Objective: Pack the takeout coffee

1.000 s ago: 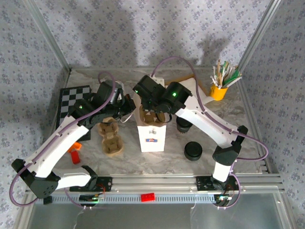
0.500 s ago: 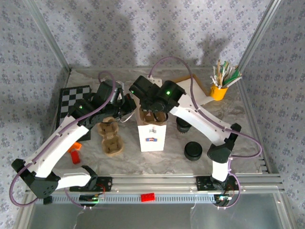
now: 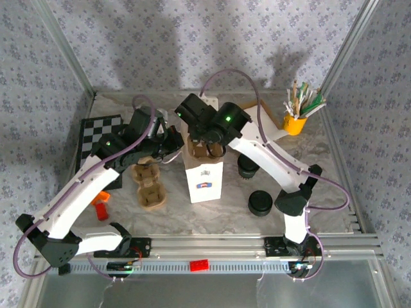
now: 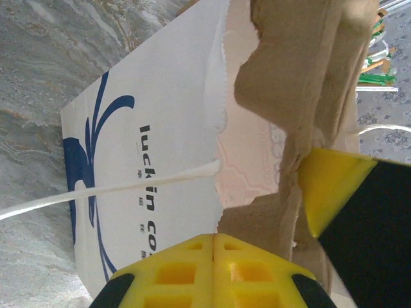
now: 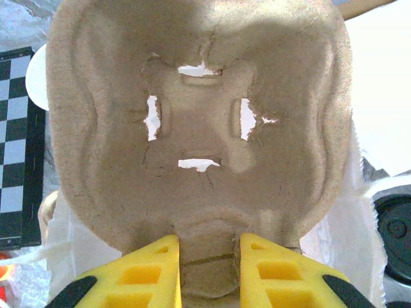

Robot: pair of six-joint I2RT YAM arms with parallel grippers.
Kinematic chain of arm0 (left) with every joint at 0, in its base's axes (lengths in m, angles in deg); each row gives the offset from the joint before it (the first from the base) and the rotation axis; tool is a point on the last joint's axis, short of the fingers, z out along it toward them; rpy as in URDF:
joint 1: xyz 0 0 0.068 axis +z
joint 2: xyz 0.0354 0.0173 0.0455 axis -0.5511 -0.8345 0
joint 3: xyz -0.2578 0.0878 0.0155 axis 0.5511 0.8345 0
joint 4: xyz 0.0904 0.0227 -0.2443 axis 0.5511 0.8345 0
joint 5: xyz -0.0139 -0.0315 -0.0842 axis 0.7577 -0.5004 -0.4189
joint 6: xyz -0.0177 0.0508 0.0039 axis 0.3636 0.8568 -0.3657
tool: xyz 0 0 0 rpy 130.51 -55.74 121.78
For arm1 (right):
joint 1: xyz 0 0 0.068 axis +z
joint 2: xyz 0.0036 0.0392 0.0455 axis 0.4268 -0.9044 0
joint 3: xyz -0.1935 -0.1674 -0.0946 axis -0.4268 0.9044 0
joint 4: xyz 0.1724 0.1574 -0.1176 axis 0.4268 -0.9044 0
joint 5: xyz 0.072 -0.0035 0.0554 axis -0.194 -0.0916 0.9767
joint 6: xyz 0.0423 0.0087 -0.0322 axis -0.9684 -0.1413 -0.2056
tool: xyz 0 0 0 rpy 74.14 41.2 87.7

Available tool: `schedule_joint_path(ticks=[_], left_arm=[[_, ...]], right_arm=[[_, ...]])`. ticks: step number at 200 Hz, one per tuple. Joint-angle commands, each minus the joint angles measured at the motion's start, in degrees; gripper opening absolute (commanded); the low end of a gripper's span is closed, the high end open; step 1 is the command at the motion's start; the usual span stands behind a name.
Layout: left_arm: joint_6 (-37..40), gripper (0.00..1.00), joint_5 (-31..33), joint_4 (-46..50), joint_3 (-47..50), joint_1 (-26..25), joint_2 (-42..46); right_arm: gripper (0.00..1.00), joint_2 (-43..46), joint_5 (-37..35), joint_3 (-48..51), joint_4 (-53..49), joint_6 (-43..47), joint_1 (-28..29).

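Right tool (image 5: 209, 260) astride pulp tray (image 5: 192, 83) ridge

Top cam looks down on white bag (image 3: 204, 183) from high. Left wrist – tight on bag's printed side; right wrist – close over pulp tray (image 5: 199, 128) at its mouth. Bag in all three.

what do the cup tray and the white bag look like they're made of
Cup tray: likely moulded paper pulp, matte brown; rough fibrous surface, ragged cut slits. White bag: probably paper, smooth matte, blue printing, ragged torn edge.
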Motion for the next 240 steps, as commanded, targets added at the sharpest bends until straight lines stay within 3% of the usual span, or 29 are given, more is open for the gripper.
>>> schedule_joint_path(ticks=[1, 45, 111, 240], left_arm=[[1.41, 0.00, -1.54, 0.94, -1.66, 0.76, -0.06], [0.81, 0.00, -2.11, 0.23, -1.29, 1.36, 0.22], [0.06, 0.00, 4.02, 1.29, -0.78, 1.53, 0.87], [1.67, 0.00, 2.32, 0.50, -0.16, 1.49, 1.39]], right_arm=[[0.23, -0.66, -2.27, -2.38, -0.53, 1.66, -1.06], [0.23, -1.76, -2.67, -1.49, 0.05, 1.84, 0.04], [0.23, -1.64, -1.76, 0.10, -3.18, 0.10, 3.00], [0.27, 0.39, 1.98, 0.08, -3.33, 2.99, 3.62]])
